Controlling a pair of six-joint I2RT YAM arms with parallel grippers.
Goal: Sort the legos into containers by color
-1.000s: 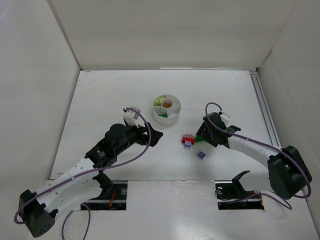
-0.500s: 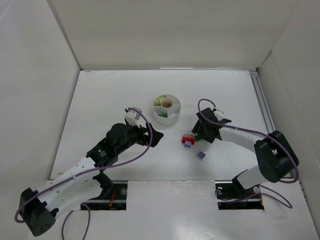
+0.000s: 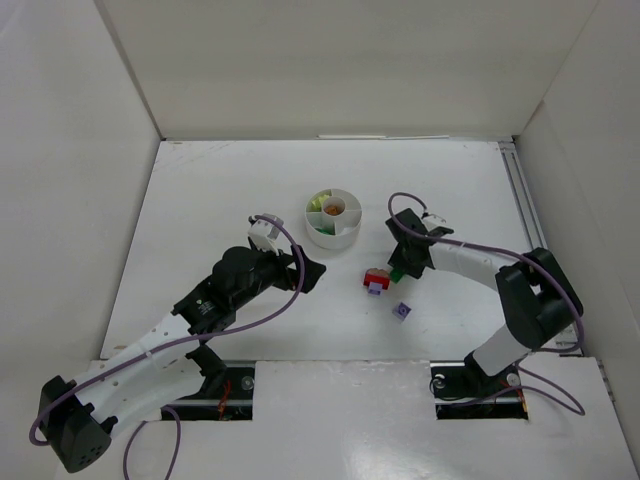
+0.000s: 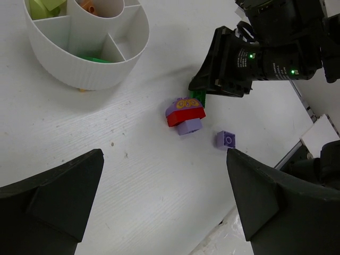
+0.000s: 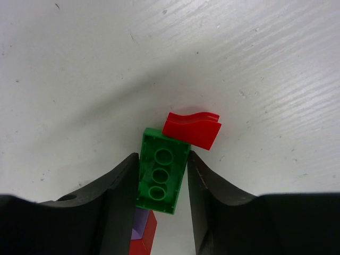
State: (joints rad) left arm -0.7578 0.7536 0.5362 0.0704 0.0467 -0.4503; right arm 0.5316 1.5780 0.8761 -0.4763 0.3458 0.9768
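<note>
The white dish point(image 3: 334, 232) stands mid-table, with lime green pieces in a wedge point(image 4: 45, 8), an orange piece in the centre well point(image 4: 90, 6) and a dark green piece in a near wedge point(image 4: 93, 58). My right gripper point(image 3: 403, 264) is shut on a dark green brick point(image 5: 162, 170), hollow side towards the camera, low over the table. A red curved piece point(image 5: 192, 129) touches that brick's far corner. A red and purple stack point(image 3: 376, 282) lies just left of the gripper. A single purple brick point(image 3: 402, 312) lies nearer. My left gripper point(image 3: 310, 272) is open and empty, left of the stack.
White walls enclose the table on three sides. A metal rail point(image 3: 528, 220) runs along the right edge. The dish point(image 4: 79, 64) sits at the upper left of the left wrist view, with the right gripper's black body point(image 4: 255, 53) beyond the stack.
My right gripper has shifted a little left and away, towards the dish, and its arm has folded in behind it. The left arm has hardly moved.
</note>
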